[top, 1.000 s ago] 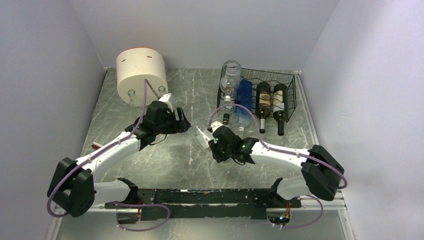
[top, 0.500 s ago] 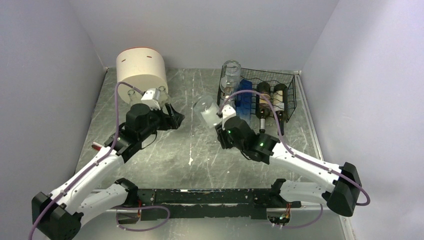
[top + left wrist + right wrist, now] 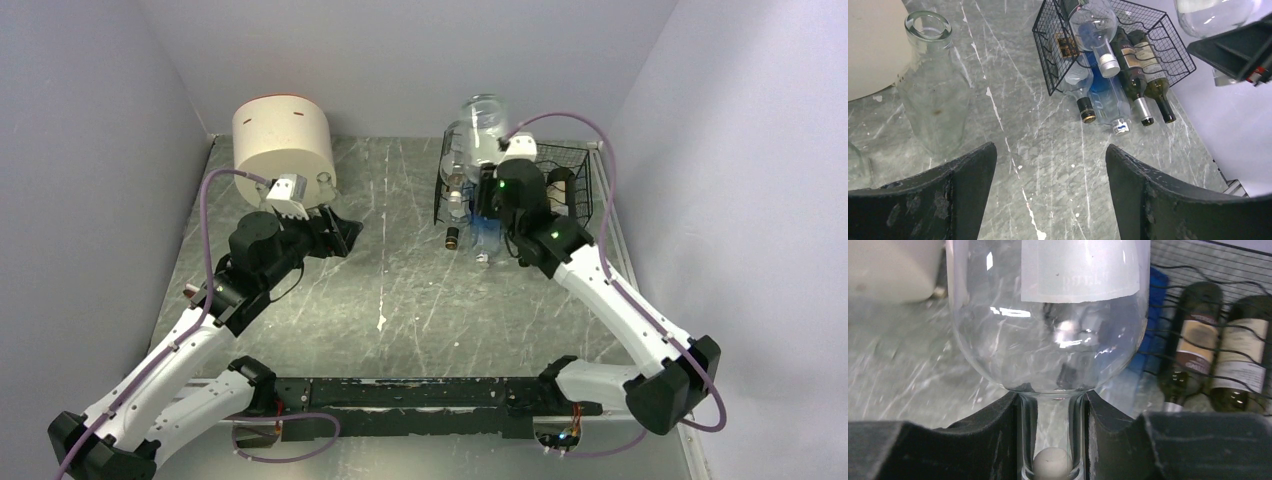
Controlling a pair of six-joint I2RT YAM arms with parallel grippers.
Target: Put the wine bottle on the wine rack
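**A:** What is in front of you, and how many of each?

**B:** Two white robot arms. One black wire wine rack (image 3: 1173, 47) sits at the far right of the table (image 3: 400, 290). Five bottles lie in it. A silver-capped clear bottle (image 3: 1094, 22) is on the upper tier. Below it are a black-capped clear bottle (image 3: 1080, 85), a blue bottle (image 3: 1110, 97), a dark labelled bottle (image 3: 1128, 52) and a second dark bottle (image 3: 1150, 65) just beside it.

**A:** And the wine bottle?

**B:** It is a sixth one. The clear wine bottle (image 3: 487, 120), with a pale label, is raised over the rack's left end, above the silver-capped one. The right pincer (image 3: 1053, 440) is closed tight on its thin neck, with the round body pointing away from the wrist. I cannot tell whether it touches the rack.

**A:** The other arm?

**B:** The left pincer (image 3: 1050, 150) is spread wide and holds nothing, above the table's left half. Near it stand two upright glass bottles (image 3: 935, 95) with open mouths, just beside one cream cylinder (image 3: 283, 140) in the far left corner.

**A:** The surface and the room?

**B:** The table is grey and marbled, with white streaks and scratches. Plain pale walls (image 3: 400, 60) close it in on the left, back and right.
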